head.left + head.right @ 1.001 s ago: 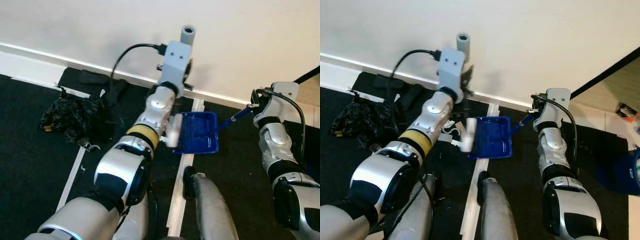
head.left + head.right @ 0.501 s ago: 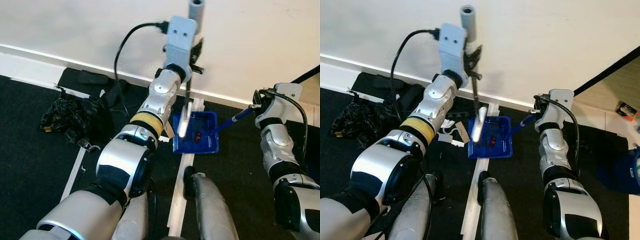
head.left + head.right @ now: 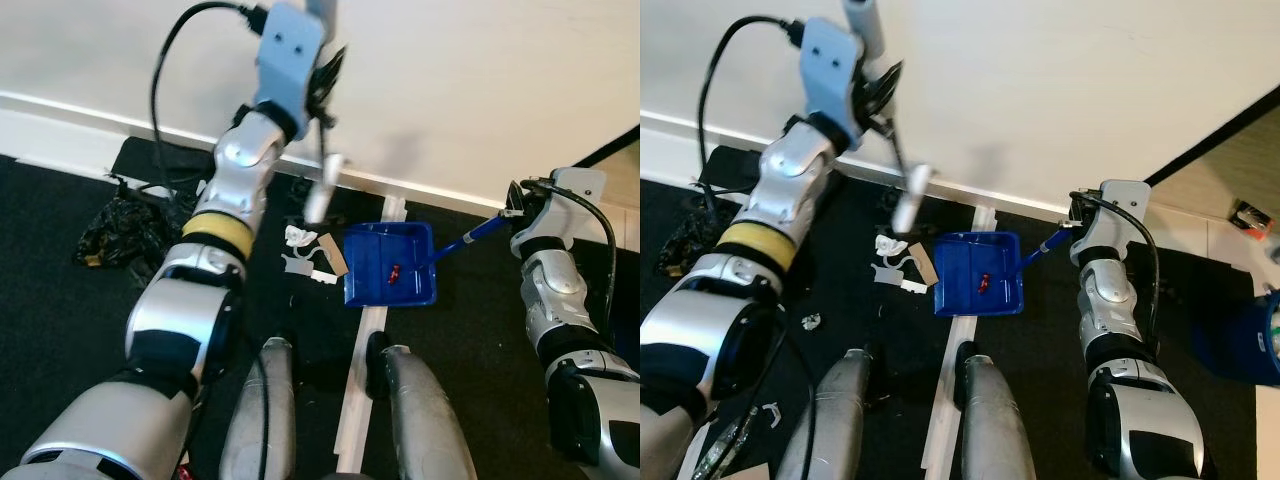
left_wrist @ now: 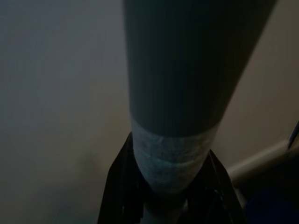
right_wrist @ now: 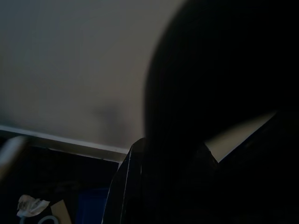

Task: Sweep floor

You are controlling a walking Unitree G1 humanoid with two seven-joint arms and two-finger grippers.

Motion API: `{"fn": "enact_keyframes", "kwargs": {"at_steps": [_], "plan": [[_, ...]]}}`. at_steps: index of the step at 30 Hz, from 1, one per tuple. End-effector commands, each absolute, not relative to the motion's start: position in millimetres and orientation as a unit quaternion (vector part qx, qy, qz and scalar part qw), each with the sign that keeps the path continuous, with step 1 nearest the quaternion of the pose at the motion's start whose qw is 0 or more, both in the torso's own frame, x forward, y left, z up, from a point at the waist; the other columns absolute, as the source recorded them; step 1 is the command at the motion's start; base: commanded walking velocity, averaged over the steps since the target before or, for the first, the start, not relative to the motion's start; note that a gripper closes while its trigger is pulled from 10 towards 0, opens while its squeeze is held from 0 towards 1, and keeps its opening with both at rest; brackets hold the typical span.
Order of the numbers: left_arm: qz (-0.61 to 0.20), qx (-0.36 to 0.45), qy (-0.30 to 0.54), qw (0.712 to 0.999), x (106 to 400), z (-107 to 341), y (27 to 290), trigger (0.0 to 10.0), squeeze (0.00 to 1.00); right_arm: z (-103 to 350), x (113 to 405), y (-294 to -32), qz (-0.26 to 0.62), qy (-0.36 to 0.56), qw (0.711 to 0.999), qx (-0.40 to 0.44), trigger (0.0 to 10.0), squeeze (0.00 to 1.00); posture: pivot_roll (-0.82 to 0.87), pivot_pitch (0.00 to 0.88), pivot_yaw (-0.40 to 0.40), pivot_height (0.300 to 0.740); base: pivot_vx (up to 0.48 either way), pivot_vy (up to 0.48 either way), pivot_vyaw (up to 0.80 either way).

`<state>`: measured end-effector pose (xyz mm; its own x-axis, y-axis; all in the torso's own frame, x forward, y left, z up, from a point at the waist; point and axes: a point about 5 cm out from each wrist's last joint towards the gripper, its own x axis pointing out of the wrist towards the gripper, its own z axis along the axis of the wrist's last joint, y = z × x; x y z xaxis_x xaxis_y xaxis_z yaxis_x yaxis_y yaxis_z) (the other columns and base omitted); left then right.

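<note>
- I see my left end effector (image 3: 318,75) clenched on the grey-handled brush (image 3: 322,180), raised by the white wall.
- My right end effector (image 3: 1072,222) grips the blue plastic dustpan (image 3: 390,265) by its handle; the pan rests on the black floor (image 3: 60,300), beside white paper scraps (image 3: 300,250).

A blue dustpan (image 3: 390,265) lies flat on the dark floor (image 3: 70,330), its handle running up to the right claw (image 3: 512,205); a small red scrap sits inside it. A grey-handled broom (image 3: 322,190), clamped in the raised left claw (image 3: 325,75), hangs above white and brown scraps (image 3: 310,258) just beside the pan.
</note>
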<state>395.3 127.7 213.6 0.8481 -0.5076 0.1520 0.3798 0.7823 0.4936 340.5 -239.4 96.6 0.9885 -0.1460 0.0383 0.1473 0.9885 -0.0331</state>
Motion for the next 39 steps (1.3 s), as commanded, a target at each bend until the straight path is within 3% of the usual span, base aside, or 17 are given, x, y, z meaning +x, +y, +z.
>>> {"fn": "enact_keyframes", "kwargs": {"at_steps": [1,14,25,30,39], "plan": [[-0.261,0.258,-0.139,0.92,389.9,201.7,126.0,10.0,0.0,56.7,318.3,-244.7,-0.085,0.074,0.993,-0.024,10.0,0.0,0.07,0.403,-0.041,0.74,0.0,0.0,0.0],[-0.27,0.263,-0.131,0.917,375.5,162.3,116.0,10.0,0.0,58.9,313.7,-250.5,-0.081,0.059,0.994,-0.043,10.0,0.0,-0.01,0.455,-0.037,0.74,0.0,0.0,0.0],[-0.246,0.168,-0.126,0.946,369.9,146.3,86.4,10.0,0.0,57.5,303.8,-249.4,-0.078,0.031,0.995,-0.044,10.0,0.0,-0.07,0.487,-0.027,0.74,0.0,0.0,0.0],[-0.281,0.193,-0.11,0.934,362.2,132.9,72.8,10.0,0.0,54.2,301.8,-246.1,-0.078,0.036,0.996,-0.041,10.0,0.0,-0.06,0.488,-0.019,0.74,0.0,0.0,0.0],[-0.272,0.237,-0.105,0.927,360.0,124.6,75.9,10.0,0.0,55.0,300.3,-246.0,-0.078,0.034,0.996,-0.04,10.0,0.0,-0.06,0.487,-0.017,0.74,0.0,0.0,0.0]]}}
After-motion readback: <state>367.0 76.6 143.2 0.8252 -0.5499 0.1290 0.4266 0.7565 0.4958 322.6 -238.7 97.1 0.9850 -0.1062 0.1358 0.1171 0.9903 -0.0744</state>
